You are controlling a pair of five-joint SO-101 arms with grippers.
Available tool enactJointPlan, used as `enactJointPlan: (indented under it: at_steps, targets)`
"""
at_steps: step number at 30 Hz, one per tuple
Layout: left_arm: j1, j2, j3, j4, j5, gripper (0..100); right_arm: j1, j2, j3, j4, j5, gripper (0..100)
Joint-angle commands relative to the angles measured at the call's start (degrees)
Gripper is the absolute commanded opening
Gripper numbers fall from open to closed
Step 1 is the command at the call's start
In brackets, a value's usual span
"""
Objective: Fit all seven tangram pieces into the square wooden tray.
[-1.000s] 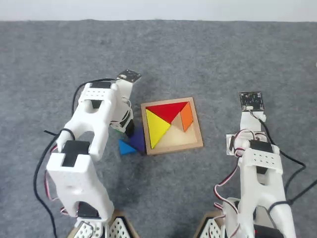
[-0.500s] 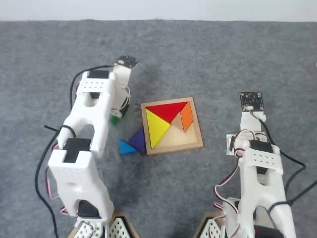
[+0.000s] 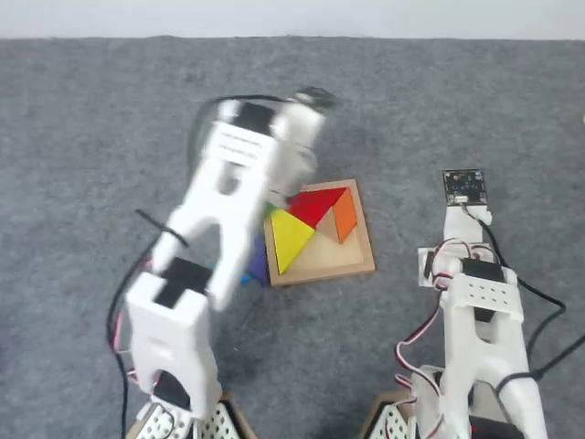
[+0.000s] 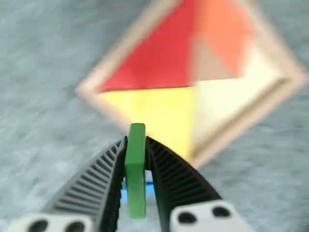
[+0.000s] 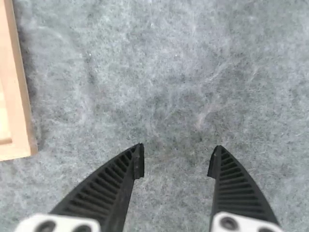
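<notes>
Over grey carpet (image 3: 91, 137), left end effector (image 4: 136, 142), clamped on green piece (image 4: 135, 174), swung above tray (image 3: 364, 229).

surface: you've got a fuzzy grey carpet (image 3: 82, 119) covering the whole tabletop | texture: up close on your wrist cams it looks matted and fibrous | backdrop: plain pale strip (image 3: 292, 16) runs along the far edge, past the carpet
</notes>
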Motion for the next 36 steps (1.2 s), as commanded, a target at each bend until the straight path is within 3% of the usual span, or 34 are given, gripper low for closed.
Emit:
enactJointPlan:
  at_steps: [1,14,21,36]
  targets:
    - [7.65,0.35,-2.59,0.00,3.43,1,3.74,-2.15,-2.90,0.31,0.18,23.5]
    - [12.22,11.52,-2.95,-6.51,5.63,1,9.36,-1.71,-4.75,0.31,-2.29,23.5]
    - [8.88,11.52,-3.38,-6.07,5.45,11,7.69,-1.71,-4.57,0.48,-1.93,23.6]
    - [4.13,5.27,-4.35,-4.31,3.78,11,7.60,-1.63,-4.48,0.31,-1.85,23.6]
